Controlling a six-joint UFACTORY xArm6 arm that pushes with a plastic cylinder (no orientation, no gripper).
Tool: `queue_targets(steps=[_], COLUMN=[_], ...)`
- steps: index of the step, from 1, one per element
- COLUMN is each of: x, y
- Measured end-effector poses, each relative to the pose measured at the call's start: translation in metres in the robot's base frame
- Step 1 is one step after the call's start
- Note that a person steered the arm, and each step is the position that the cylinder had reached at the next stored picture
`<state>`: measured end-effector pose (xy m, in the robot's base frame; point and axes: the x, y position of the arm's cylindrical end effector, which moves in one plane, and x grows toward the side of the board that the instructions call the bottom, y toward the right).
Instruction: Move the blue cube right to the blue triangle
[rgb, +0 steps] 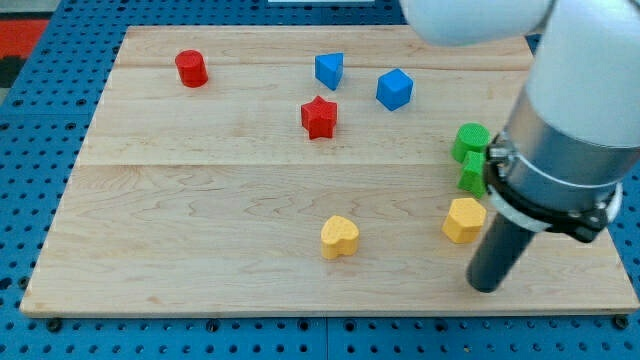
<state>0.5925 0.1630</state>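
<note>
The blue cube (394, 89) sits near the view's top, right of centre. The blue triangle (329, 70) lies just to its left and a little higher, a small gap between them. My tip (486, 287) rests on the board at the view's lower right, far below the blue cube and just below and right of a yellow block (464, 219). The arm's large body covers the view's right side above the tip.
A red star (319, 117) lies below the blue triangle. A red cylinder (191, 68) is at the top left. A yellow heart (339, 237) is at bottom centre. Two green blocks (471, 155) sit at the right, partly hidden by the arm. The wooden board (200, 200) ends near the tip.
</note>
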Motion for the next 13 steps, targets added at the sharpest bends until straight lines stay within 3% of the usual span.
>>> queue_targets(steps=[2,6,7,10,11,13], x=[-0.011,-0.02,-0.041,-0.155,-0.235,-0.255], y=[0.084,0.074,0.075,0.086,0.03,-0.132])
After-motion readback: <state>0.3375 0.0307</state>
